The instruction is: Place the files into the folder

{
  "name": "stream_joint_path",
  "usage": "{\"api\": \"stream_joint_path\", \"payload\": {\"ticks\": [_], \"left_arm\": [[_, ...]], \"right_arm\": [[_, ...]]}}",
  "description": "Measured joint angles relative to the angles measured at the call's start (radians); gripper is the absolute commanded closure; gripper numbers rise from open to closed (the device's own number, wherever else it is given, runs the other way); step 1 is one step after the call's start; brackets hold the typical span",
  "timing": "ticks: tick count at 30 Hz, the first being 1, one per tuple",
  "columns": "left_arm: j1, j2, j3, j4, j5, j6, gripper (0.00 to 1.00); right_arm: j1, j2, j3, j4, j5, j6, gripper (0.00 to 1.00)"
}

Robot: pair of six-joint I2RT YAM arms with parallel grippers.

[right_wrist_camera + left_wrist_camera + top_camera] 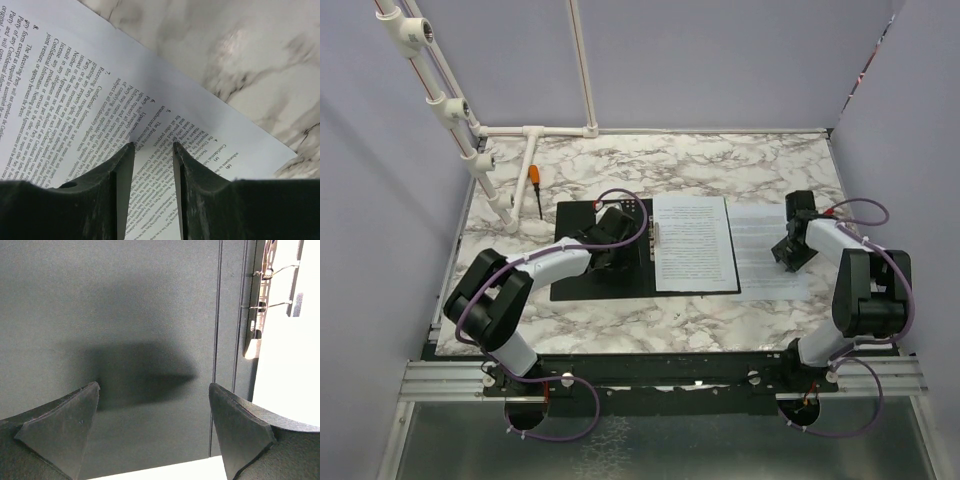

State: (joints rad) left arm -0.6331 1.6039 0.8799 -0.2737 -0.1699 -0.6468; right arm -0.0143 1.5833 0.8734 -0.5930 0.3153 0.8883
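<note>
While the folder lies open and flat on the marble table, black inside up, one printed sheet rests on its right half, its left edge just beside the metal clip at the spine. Another file lies on the table just right of the folder, touching or slightly under its right edge; the right wrist view shows it as a single sheet, its text running slantwise. Low over this loose file, the right gripper points down, its fingers drawn near each other with a narrow gap where print shows through; whether the tips touch the paper I cannot tell. Over the folder's bare left half, the left gripper hangs with fingers spread wide, holding nothing. An orange-handled screwdriver lies at the far left of the table, well apart from the folder
</note>
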Motion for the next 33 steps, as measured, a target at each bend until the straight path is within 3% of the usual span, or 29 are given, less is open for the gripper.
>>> {"api": "stream_joint_path", "payload": {"ticks": [9,27,33], "left_arm": [[0.015,-0.023,-0.023,-0.004,-0.006,-0.004,0.06],[0.064,-0.111,-0.082,-0.108,-0.028,-0.011,0.06],[0.067,-0.130,-0.011,-0.175,0.000,-0.006,0.06]], "right_arm": [[-0.155,0.022,0.018,0.055,-0.034,-0.042,0.61],[-0.166,-0.031,-0.026,0.074,-0.052,-0.079,0.59],[-0.169,-0.116,0.000,0.009,-0.071,-0.107,0.57]]}}
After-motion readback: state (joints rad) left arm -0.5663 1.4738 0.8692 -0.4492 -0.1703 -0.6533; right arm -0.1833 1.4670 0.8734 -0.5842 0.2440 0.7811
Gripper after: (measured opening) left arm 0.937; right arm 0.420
